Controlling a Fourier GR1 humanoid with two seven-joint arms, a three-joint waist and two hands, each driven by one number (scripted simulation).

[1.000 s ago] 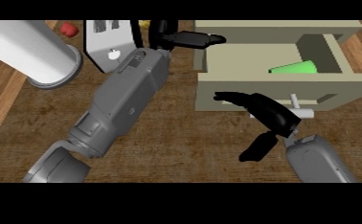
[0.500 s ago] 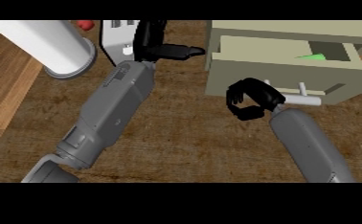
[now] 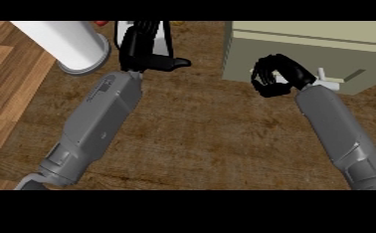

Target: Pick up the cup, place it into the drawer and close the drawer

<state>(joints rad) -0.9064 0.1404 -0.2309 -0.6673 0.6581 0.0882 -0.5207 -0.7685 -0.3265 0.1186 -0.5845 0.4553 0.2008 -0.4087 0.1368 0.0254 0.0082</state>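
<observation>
Head view looks steeply down on a brown wooden table. At the upper right stands a beige cabinet, and the drawer shows as a flat, darker beige front under the lighter top. A small white handle sticks out from this front, toward its right side.

The right hand is in front of the drawer front, over the left part of the handle. Its fingers are curled into a clenched shape and a white bit of the handle shows inside them. I cannot tell if the knuckles touch the front. The grey right forearm comes in from the lower right edge.

The left hand is at the upper middle, well apart from the drawer. Its fingers are straight and point to the far edge, and the thumb sticks out to the right, so the hand is released. Behind the fingers lies a white object, partly hidden. The left forearm runs down to the lower left corner.

A white cylinder stands at the upper left, with a small red thing near it.

The cup does not show in this view, so I cannot tell where it is.
</observation>
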